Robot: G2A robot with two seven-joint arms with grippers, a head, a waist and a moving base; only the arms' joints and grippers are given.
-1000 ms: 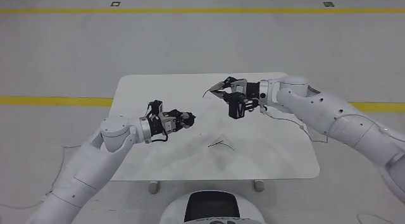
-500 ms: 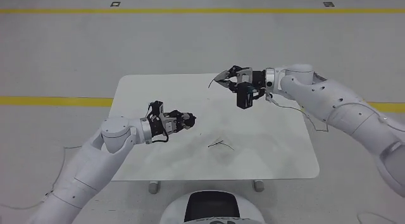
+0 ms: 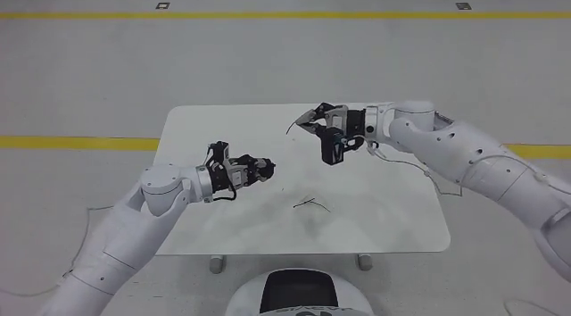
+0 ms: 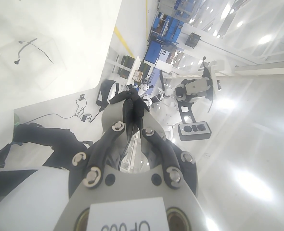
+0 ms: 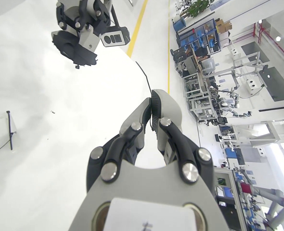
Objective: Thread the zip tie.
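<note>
Nearest the robot, loose ties lie crossed on the table, well apart from both arms. Beyond them the left gripper hangs above the table with its fingers pressed together. In the right wrist view a small dark piece juts from its tips. It may be a tie's head, but this cannot be confirmed. Farther out, the right gripper is clamped on the zip tie, whose free end curves out past the fingertips and roughly toward the left gripper. The two grippers are near each other but apart, with open space between the strip's tip and the left fingertips. Assessment: the step in hand appears to be the approach, bringing the free tip to whatever opening the left gripper presents. The left arm is best kept as a fixed target while the right arm alone closes the gap. Because the strip is thin and bowed, its tip lies off the line of the fingertips, so alignment should be judged by the tip and not by the gripper. The length of free strip suggests it will flex on contact, so a slow, straight entry is advised. Risk noted: a glancing touch on the left pads would bend the tip aside. Which way the strip's toothed face is turned cannot be determined.
</note>
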